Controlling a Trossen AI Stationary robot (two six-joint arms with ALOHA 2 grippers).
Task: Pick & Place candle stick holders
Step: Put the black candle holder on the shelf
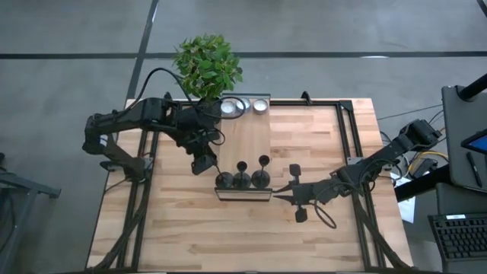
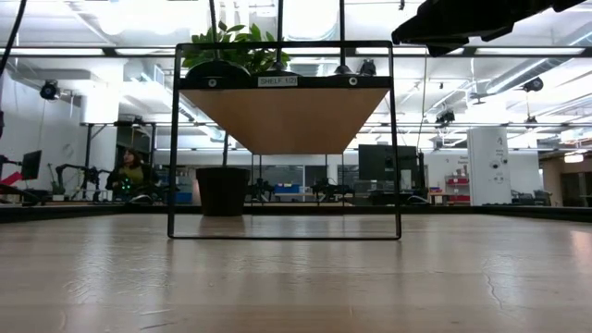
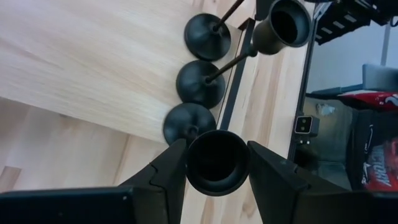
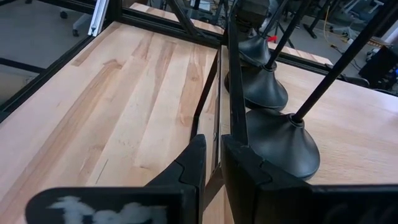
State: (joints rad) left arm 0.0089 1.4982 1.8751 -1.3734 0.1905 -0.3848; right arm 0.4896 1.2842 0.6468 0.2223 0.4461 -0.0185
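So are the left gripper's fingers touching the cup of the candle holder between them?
Cannot tell. The left wrist view shows the left gripper straddling the candle holder's cup, its fingers right against the rim, but neither contact nor gap shows plainly.

Bright ceiling lights are flooding the room evenly and blowing out to white glare in the low view. The wooden table is catching soft, faint shadows. In the left wrist view, the nearest candle stick holder cup is blurring slightly.
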